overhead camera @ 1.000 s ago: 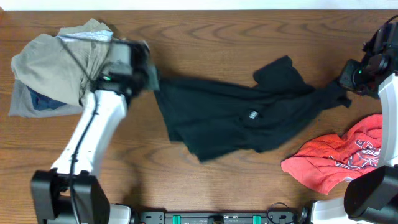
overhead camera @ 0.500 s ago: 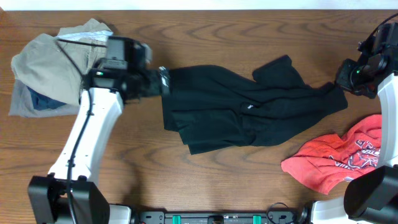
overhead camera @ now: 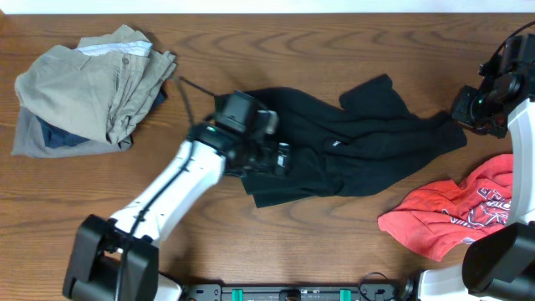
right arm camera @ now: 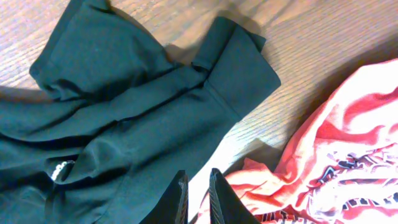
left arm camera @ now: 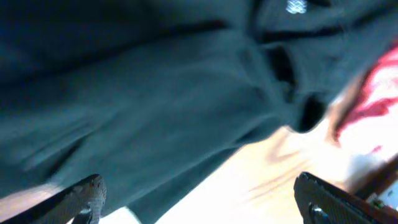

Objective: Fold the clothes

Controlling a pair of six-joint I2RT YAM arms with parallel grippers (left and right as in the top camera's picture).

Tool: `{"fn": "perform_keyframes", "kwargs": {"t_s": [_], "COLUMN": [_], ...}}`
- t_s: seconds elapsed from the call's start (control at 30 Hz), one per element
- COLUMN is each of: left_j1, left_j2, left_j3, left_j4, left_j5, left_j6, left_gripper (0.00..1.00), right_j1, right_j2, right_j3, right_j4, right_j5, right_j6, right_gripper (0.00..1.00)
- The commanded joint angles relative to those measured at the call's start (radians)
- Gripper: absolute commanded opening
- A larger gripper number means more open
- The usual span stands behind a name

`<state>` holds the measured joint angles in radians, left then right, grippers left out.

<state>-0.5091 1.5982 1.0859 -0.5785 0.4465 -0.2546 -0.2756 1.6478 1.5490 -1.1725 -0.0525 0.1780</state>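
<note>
The black shirt (overhead camera: pixel 359 150) lies crumpled across the middle of the table, its small white logo (overhead camera: pixel 333 143) facing up. My left gripper (overhead camera: pixel 280 157) hovers over the shirt's left part with its jaws wide apart and nothing in them. In the left wrist view the shirt (left arm camera: pixel 155 93) fills the frame above the gripper (left arm camera: pixel 202 202). My right gripper (overhead camera: pixel 466 107) is at the far right, just beyond the shirt's sleeve. In its wrist view the fingers (right arm camera: pixel 200 196) stand a narrow gap apart, empty, above the shirt (right arm camera: pixel 124 112).
A red printed tee (overhead camera: pixel 456 209) (right arm camera: pixel 336 155) is bunched at the front right. At the back left a folded khaki garment (overhead camera: pixel 84 79) lies on a blue one (overhead camera: pixel 58 135). Bare wood shows along the front and left of the shirt.
My left arm swung right from the khaki pile to over the shirt and its gripper opened, leaving the shirt's left edge bunched inward. The right gripper let go of the sleeve.
</note>
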Motion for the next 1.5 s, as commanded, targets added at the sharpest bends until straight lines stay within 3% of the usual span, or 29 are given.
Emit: {"fn": "perform_keyframes", "kwargs": {"t_s": [0.0,0.13,0.4,0.57,0.93,1.07,1.13,1.2,1.27,1.3,1.47], "left_j1": [-0.077,-0.142,-0.209,-0.221,-0.270,-0.269,-0.269,-0.269,-0.266,-0.261,-0.212], "left_j2": [0.035,0.113,0.225,0.226,0.267,0.301,0.310,0.310,0.309,0.309,0.284], "left_j3": [0.003,0.003,0.003,0.004,0.003,0.004,0.004,0.004,0.008,0.012,0.044], "left_j4": [0.068,0.149,0.370,0.430,0.507,0.573,0.607,0.621,0.623,0.623,0.618], "left_j5": [0.021,0.041,0.100,0.100,0.080,0.073,0.073,0.067,0.049,0.050,0.050], "left_j6": [-0.010,-0.079,-0.107,-0.107,-0.129,-0.163,-0.163,-0.163,-0.161,-0.162,-0.140], "left_gripper": [0.98,0.98,0.98,0.99,0.90,0.70,0.50,0.38,0.13,0.06,0.06], "right_j1": [0.003,0.001,0.001,0.001,0.001,0.001,0.001,0.001,0.001,0.001,0.001], "right_j2": [0.002,0.002,0.002,0.002,0.002,0.002,0.002,0.002,0.002,0.002,0.002], "right_j3": [-0.007,-0.007,-0.007,-0.007,-0.007,-0.007,-0.007,-0.007,-0.007,-0.007,-0.007], "right_j4": [-0.014,-0.029,-0.036,-0.035,-0.044,-0.049,-0.049,-0.050,-0.051,-0.051,-0.051], "right_j5": [0.011,0.022,0.035,0.034,0.034,0.034,0.034,0.034,0.034,0.034,0.035], "right_j6": [-0.011,-0.022,-0.022,-0.022,-0.022,-0.022,-0.022,-0.022,-0.022,-0.022,-0.022], "right_gripper": [0.12,0.12,0.12,0.12,0.12,0.11,0.11,0.11,0.11,0.11,0.11]}}
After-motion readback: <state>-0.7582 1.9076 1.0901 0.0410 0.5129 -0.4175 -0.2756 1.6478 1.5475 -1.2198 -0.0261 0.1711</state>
